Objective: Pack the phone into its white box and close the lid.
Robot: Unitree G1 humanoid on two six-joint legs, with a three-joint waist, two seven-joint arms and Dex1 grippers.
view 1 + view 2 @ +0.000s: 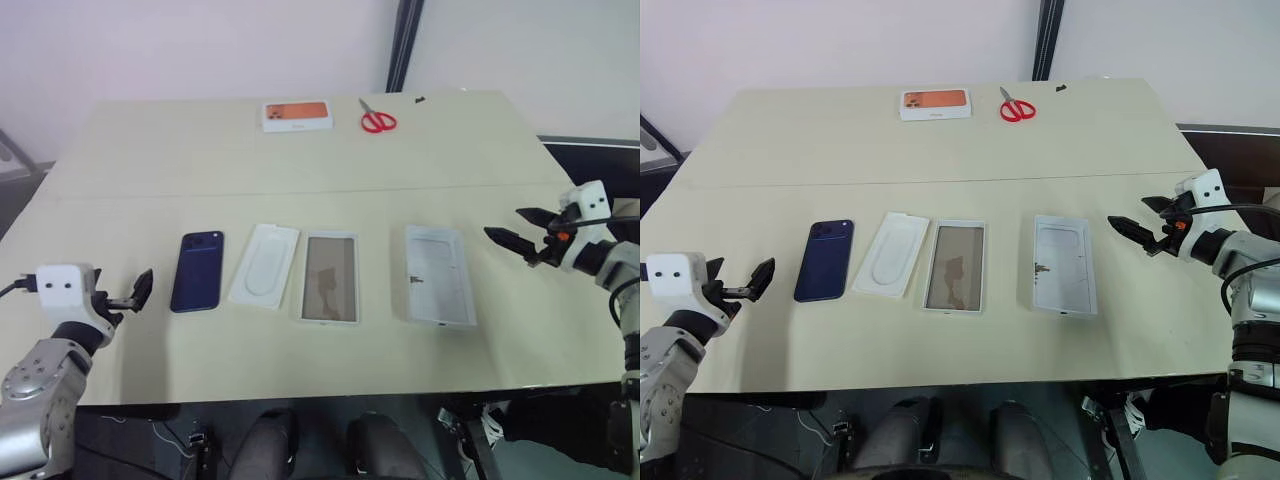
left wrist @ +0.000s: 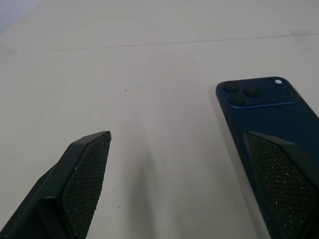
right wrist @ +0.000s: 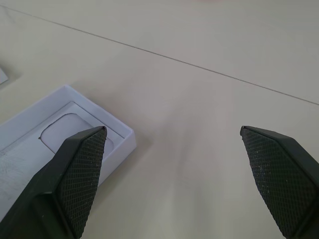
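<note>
The phone (image 1: pixel 197 271) lay lengthwise just inboard of the left gripper (image 1: pixel 140 292), nearer than the right gripper (image 1: pixel 520 231); both stood spread, empty.

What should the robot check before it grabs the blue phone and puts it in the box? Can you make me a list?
1. Left gripper fingers open and holding nothing: ok.
2. Right gripper fingers open and holding nothing: ok.
3. The phone lies flat on the table, nothing on top of it, beside the left gripper: ok.
4. The white box is open with nothing inside: ok.
5. The lid lies inside-up, apart from the box, near the right gripper: ok.
6. The white insert lies between phone and box, in the way of a low slide: not ok; lifting over is probably safer.
</note>
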